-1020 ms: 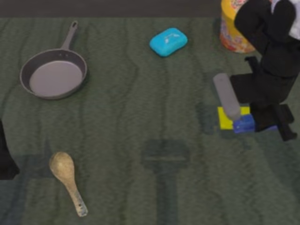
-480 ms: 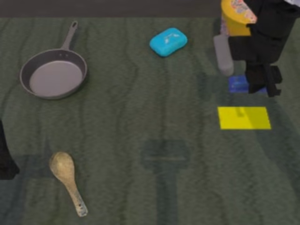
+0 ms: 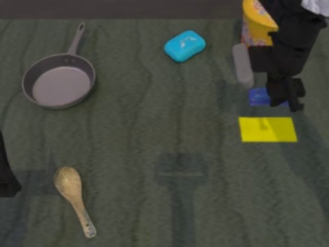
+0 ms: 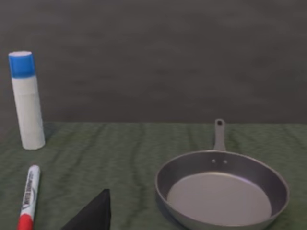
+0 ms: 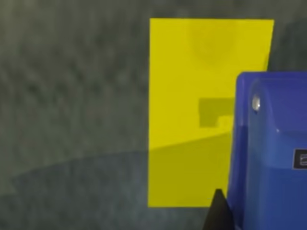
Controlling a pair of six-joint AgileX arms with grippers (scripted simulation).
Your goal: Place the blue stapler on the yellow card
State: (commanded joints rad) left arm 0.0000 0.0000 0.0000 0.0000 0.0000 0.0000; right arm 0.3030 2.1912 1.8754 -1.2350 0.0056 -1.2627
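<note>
Stapler (image 3: 258, 96) is clenched in the right gripper (image 3: 282, 95), raised over the table's right side, just beyond the card (image 3: 268, 129) and not resting on it. Nearby stands a yellow cup (image 3: 255, 23); its contents are hidden. At left, the pan (image 3: 59, 82) holds nothing, and the left arm (image 3: 6, 175) sits parked at the table's left edge.

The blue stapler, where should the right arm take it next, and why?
Probably down toward the near edge in the top view, then lower: the right gripper holds the blue stapler just beyond the yellow card, which lies bare.
</note>
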